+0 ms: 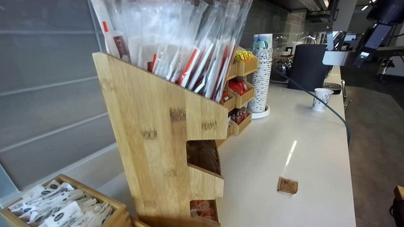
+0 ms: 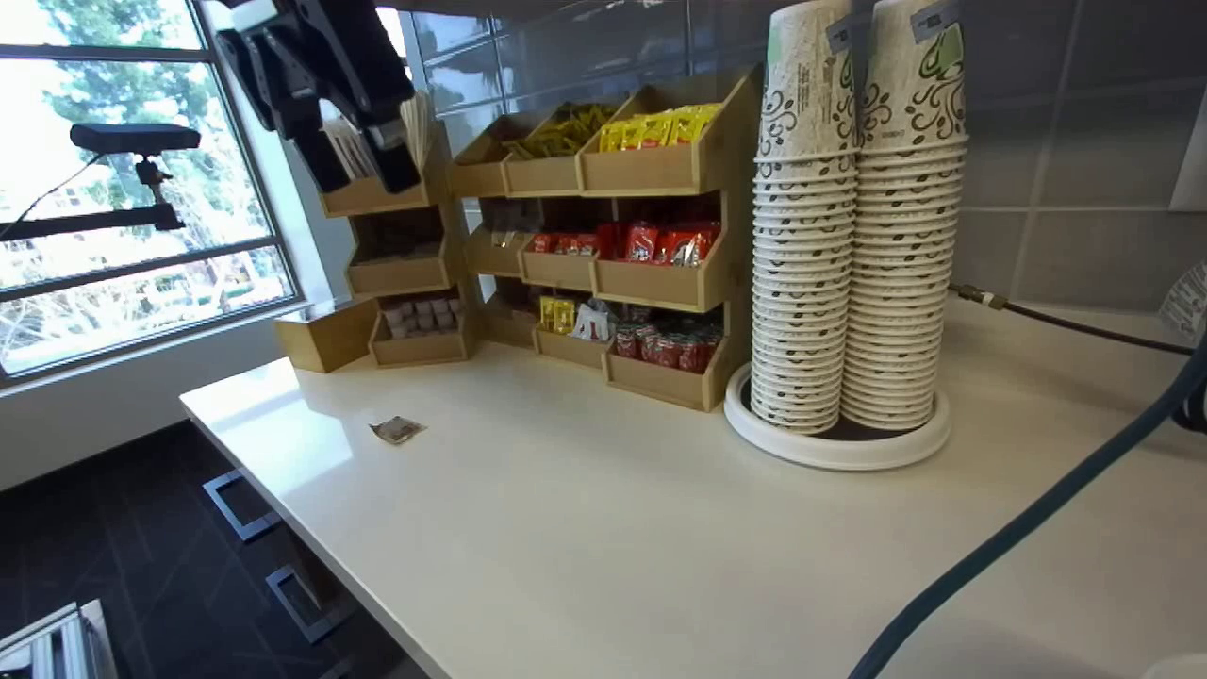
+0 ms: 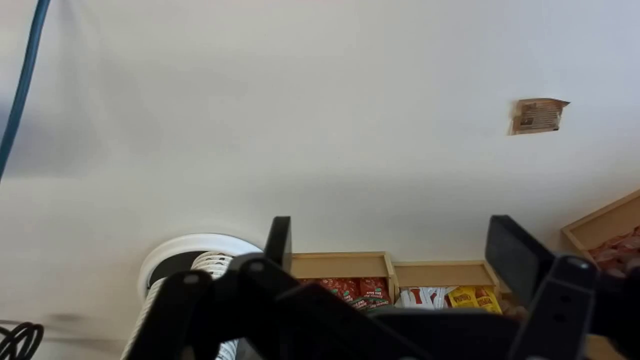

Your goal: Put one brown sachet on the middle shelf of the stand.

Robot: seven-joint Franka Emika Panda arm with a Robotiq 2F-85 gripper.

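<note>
The brown sachet (image 1: 288, 185) lies flat on the white counter in front of the stand (image 1: 151, 135). It also shows in an exterior view (image 2: 398, 430) and at the upper right of the wrist view (image 3: 539, 116). The middle shelf (image 1: 205, 175) is the dark recess below the wrapped straws; its front panel shows in an exterior view (image 2: 401, 276). A corner of the stand's lowest tier (image 3: 595, 220) is at the right of the wrist view. My gripper (image 3: 390, 222) is open and empty. It hangs high above the counter (image 2: 361, 165), apart from the sachet.
A bamboo rack (image 2: 651, 283) of red and yellow packets stands beside the stand. Tall cup stacks (image 2: 849, 283) stand on a white round tray (image 2: 839, 457). A blue hose (image 2: 1037, 528) crosses the counter. A low box of white sachets (image 1: 63, 205) sits beside the stand.
</note>
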